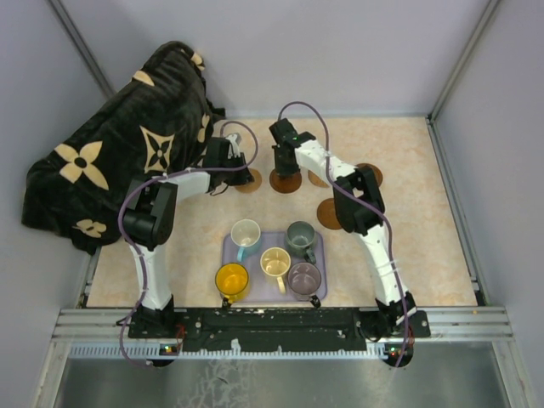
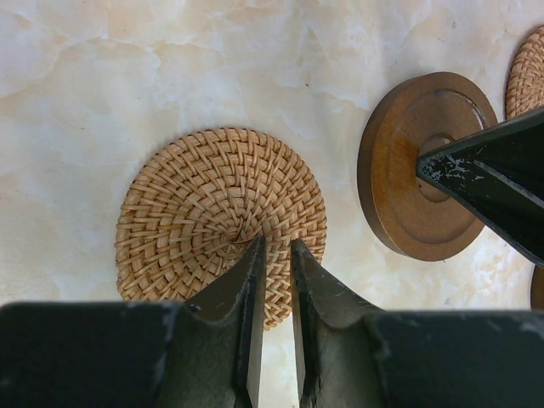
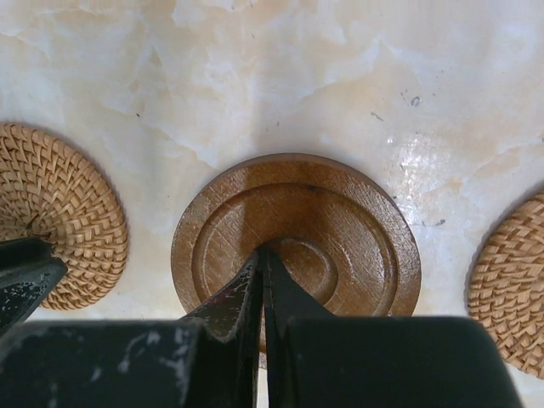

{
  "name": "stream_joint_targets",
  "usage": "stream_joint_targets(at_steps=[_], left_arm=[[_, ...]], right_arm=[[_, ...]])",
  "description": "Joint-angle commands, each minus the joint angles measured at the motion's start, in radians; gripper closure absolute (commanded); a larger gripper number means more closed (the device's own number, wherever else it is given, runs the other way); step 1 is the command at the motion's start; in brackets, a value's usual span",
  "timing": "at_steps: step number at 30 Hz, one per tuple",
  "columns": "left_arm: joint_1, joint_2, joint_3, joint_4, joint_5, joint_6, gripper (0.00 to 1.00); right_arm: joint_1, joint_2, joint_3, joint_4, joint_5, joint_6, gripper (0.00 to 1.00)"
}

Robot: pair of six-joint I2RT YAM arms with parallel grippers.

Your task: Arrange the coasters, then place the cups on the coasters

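Note:
Five cups stand on the lavender tray [image 1: 316, 293]: white and light-blue [image 1: 246, 234], grey-green [image 1: 301, 238], cream [image 1: 275, 263], yellow [image 1: 231, 279], mauve [image 1: 304, 277]. My left gripper [image 2: 276, 246] is slightly open and holds nothing, its tips over the near edge of a woven tan coaster [image 2: 195, 204]. Beside it, my right gripper [image 3: 262, 255] is shut with its tips resting on the middle of a dark wooden coaster [image 3: 340, 221]. In the top view both grippers [image 1: 238, 172] [image 1: 286, 172] sit side by side at the table's far middle.
More coasters lie to the right: a woven one [image 3: 510, 280] close by, a dark one [image 1: 370, 174] farther right and another dark one [image 1: 330, 212] nearer the tray. A black patterned blanket [image 1: 110, 161] fills the far left. Walls close in the table.

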Motion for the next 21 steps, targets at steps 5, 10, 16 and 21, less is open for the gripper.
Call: stream_joint_targets(at_steps=[5, 10, 16, 21], left_arm=[[0.015, 0.041, 0.038, -0.029, -0.006, 0.014, 0.76], [0.019, 0.044, 0.046, -0.029, -0.005, 0.016, 0.76], [0.024, 0.043, 0.051, -0.031, -0.007, 0.016, 0.76], [0.026, 0.04, 0.056, -0.031, 0.001, 0.021, 0.76]], right_arm=[[0.005, 0.061, 0.065, 0.012, -0.024, -0.027, 0.97], [0.005, 0.084, 0.109, 0.0, -0.023, -0.029, 0.97], [0.005, 0.087, 0.118, 0.006, -0.028, -0.037, 0.96], [0.005, 0.075, 0.112, 0.004, -0.011, -0.046, 0.96]])
